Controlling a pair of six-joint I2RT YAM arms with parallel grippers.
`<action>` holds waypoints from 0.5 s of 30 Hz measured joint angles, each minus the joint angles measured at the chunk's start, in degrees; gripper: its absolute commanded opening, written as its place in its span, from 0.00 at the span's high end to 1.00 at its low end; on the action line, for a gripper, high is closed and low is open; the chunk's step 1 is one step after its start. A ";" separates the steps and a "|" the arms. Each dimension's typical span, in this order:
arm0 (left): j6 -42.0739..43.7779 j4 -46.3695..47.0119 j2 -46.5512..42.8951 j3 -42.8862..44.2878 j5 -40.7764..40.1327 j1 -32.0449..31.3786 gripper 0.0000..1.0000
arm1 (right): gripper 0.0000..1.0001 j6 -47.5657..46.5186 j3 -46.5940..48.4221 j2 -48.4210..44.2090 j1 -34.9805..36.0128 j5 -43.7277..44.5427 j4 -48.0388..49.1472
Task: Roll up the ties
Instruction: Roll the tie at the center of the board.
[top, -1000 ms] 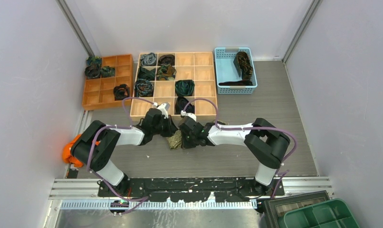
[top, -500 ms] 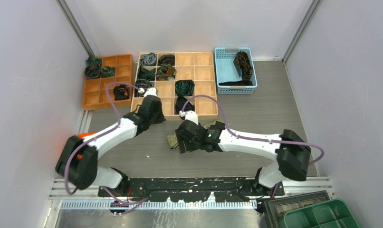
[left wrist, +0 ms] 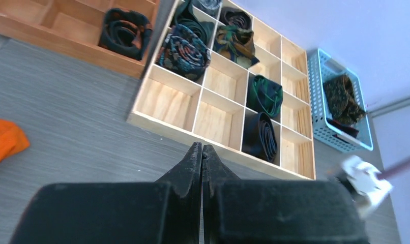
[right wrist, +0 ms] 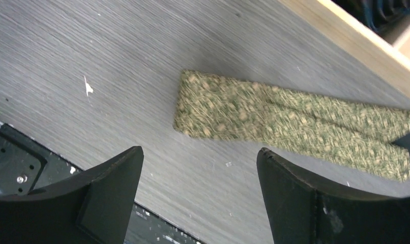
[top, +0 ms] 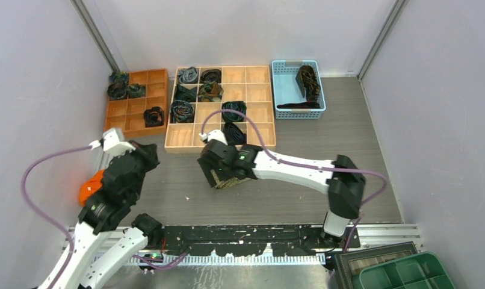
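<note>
Currently my right gripper (right wrist: 199,155) is spread wide with nothing in it, hovering over the olive-gold tie (right wrist: 274,119). Tie lies flat on the table (right wrist: 91,61), just near of the wooden tray (right wrist: 355,46). Left gripper (left wrist: 202,155) is pinched closed, empty, far left.

Bare tabletop (top: 180,192) lies left of the olive-gold tie (right wrist: 294,114) and on its near side; behind it the wooden tray (top: 180,146) walls the way, and the right gripper (right wrist: 200,162) hangs above, jaws spread.
</note>
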 measured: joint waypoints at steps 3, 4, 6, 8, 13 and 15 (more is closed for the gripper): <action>-1.31 -4.09 -5.73 -0.74 -2.03 0.09 1.00 | 0.14 -2.99 7.30 7.41 1.29 -0.09 -2.56; -1.57 -5.38 -6.47 -0.90 -2.49 0.11 1.00 | 0.14 -4.17 9.84 10.25 1.86 -0.04 -3.41; -2.03 -9.18 -6.51 -1.44 -3.45 0.11 1.00 | 0.13 -6.54 13.09 15.65 2.86 -0.09 -5.14; -2.12 -10.56 -6.21 -1.49 -3.65 0.11 1.00 | 0.12 -7.39 14.12 17.68 3.26 -0.09 -7.48; -2.27 -11.65 -5.31 -1.49 -3.72 0.11 1.00 | 0.10 -8.37 15.32 21.22 3.32 0.72 -8.94; -2.34 -11.65 -5.14 -1.51 -3.69 0.11 1.00 | 0.10 -8.50 15.32 21.86 3.23 1.42 -9.07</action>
